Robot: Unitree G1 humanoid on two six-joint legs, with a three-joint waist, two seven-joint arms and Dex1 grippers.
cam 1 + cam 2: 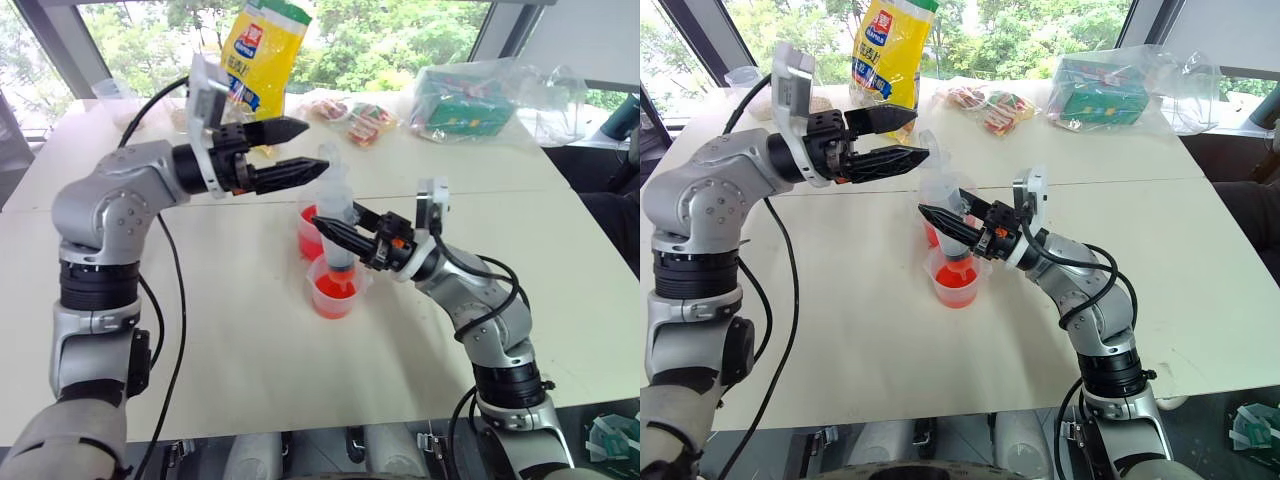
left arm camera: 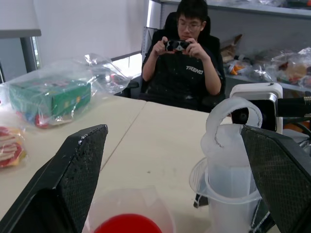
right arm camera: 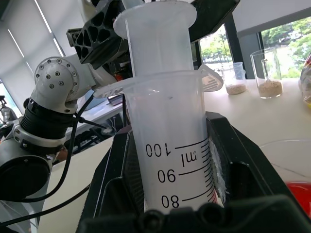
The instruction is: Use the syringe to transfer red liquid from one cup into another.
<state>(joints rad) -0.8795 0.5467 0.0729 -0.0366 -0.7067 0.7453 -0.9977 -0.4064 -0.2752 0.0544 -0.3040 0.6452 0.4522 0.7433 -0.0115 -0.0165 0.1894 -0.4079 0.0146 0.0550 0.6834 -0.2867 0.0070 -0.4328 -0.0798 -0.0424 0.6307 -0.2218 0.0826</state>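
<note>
The syringe stands upright with its lower end inside the smaller flared cup, which holds red liquid. My right gripper is shut on the syringe barrel, whose printed scale shows between the fingers. The taller cup, also with red contents, stands just behind the small one. My left gripper is open, level with the white plunger top. Its fingers point at the plunger from the left. One fingertip is close beside the plunger; I cannot tell whether they touch.
A yellow bag, snack packets and a green box in a plastic bag lie along the table's far side. Two clear jars with beige contents stand there too. A person sits past the table's right end.
</note>
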